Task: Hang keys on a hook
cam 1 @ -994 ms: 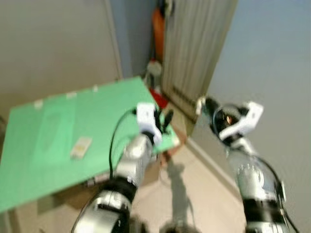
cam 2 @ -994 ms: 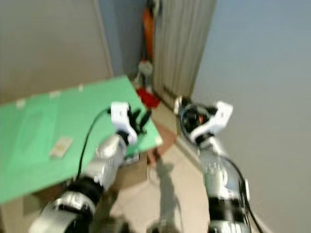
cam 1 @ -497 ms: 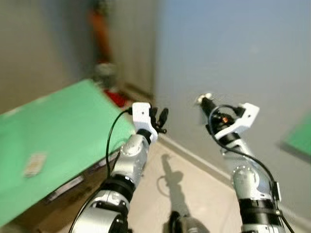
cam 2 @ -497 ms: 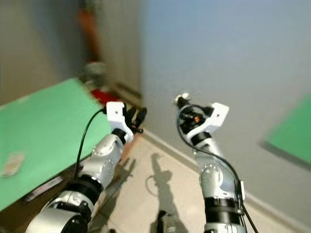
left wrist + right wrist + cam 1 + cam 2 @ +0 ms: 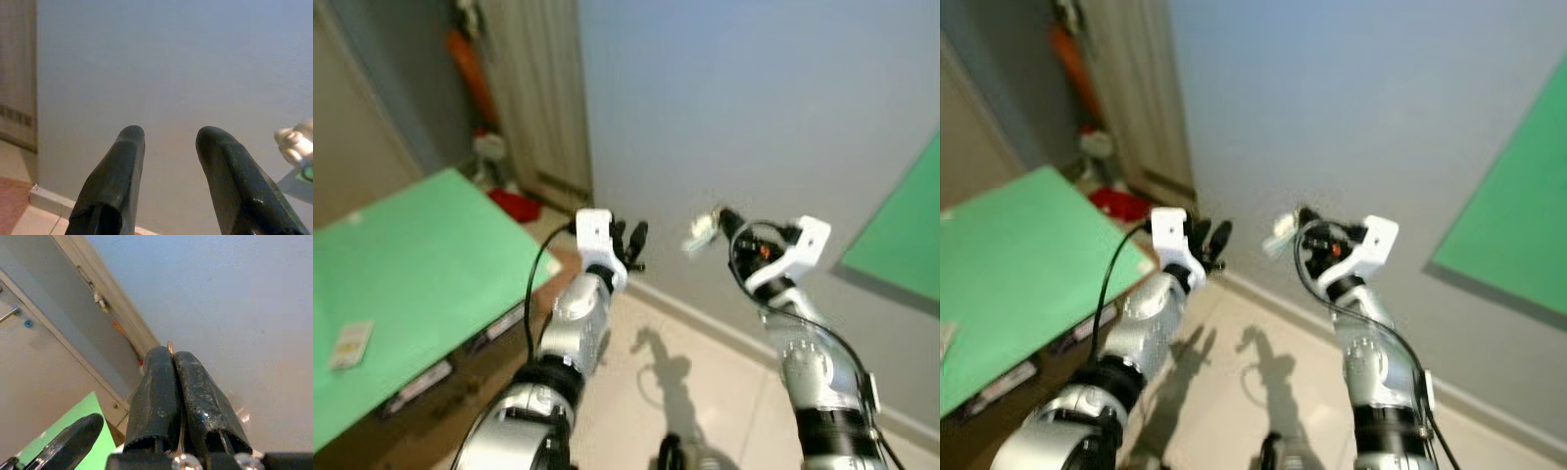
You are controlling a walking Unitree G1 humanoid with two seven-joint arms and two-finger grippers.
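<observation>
Right gripper (image 5: 172,363) is pinched tight w/ a thin brass sliver poking out betw. the tips, prob. the key ring; in the head view a pale blurry lump, the keys (image 5: 702,231), sticks out past that gripper, held up near the blue-grey wall (image 5: 744,108). Left gripper (image 5: 627,242) is raised beside it, fingers (image 5: 120,166) spread apart, holding nothing. Green bench (image 5: 406,264) w/ a small pale card (image 5: 348,345) sits off to the robot's left; a green panel (image 5: 901,235) is on the wall to its right. Can't make out any hook from here.

Risks, imo: grip is on a v. thin edge, so a swing could let the keys slip & drop to the tiled floor (image 5: 705,392). Views are blurred too, so aiming now could scrape the wall or miss.
</observation>
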